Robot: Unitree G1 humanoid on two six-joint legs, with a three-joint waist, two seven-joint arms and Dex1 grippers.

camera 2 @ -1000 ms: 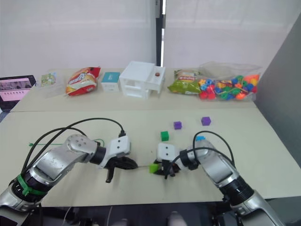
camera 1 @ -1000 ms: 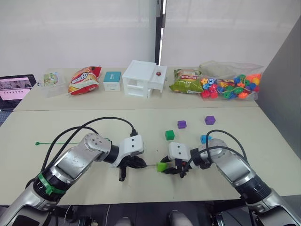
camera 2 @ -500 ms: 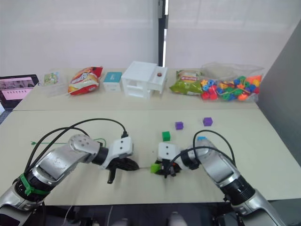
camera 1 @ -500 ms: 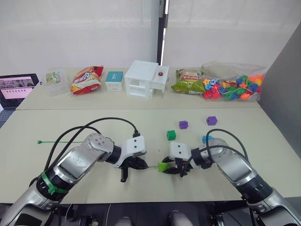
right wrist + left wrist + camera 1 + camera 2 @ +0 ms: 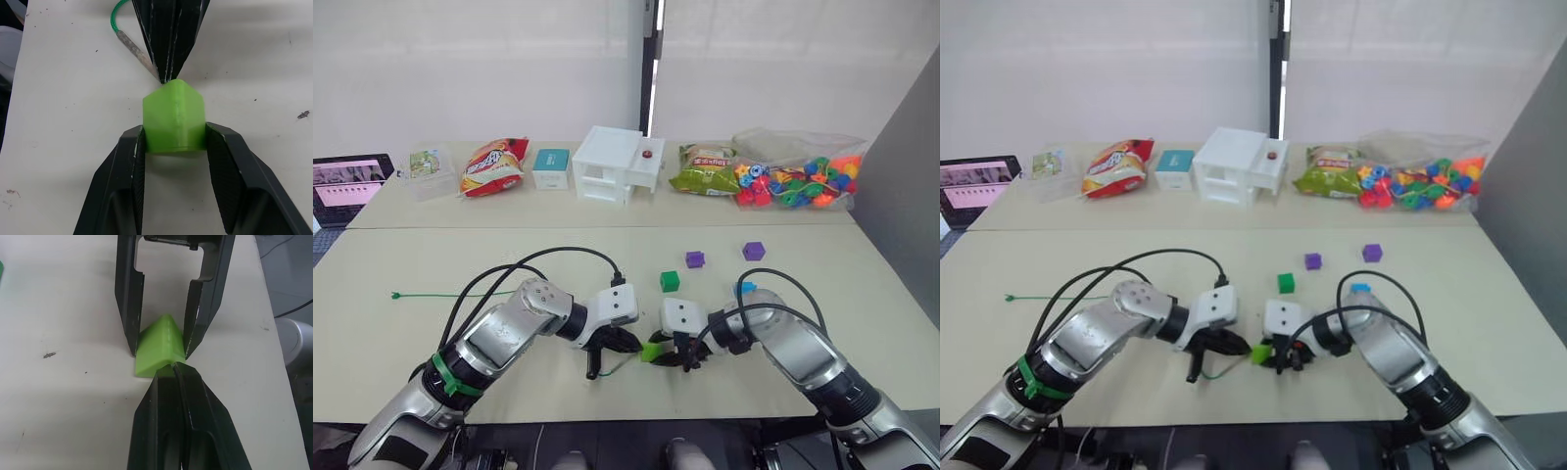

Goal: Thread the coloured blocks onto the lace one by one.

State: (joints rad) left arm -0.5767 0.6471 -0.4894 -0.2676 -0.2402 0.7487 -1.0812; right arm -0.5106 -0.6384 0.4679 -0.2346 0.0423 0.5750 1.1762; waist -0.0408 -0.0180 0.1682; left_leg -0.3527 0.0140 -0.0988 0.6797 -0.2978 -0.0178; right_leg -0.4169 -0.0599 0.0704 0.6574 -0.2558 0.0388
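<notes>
The first threading was in hand: the right gripper (image 5: 173, 147) pinched the lime block (image 5: 174, 117) just above the table (image 5: 460, 264) near its front edge, while the left gripper (image 5: 177, 374), fingers pressed together on the lace (image 5: 128, 43) tip, met the block's near face. Next, I judged, with the tip already in the hole, the left gripper must let go and take a new hold. The other blocks (image 5: 670, 281) lay loose beyond; the snack bags (image 5: 491, 166) bore print too small to read.
</notes>
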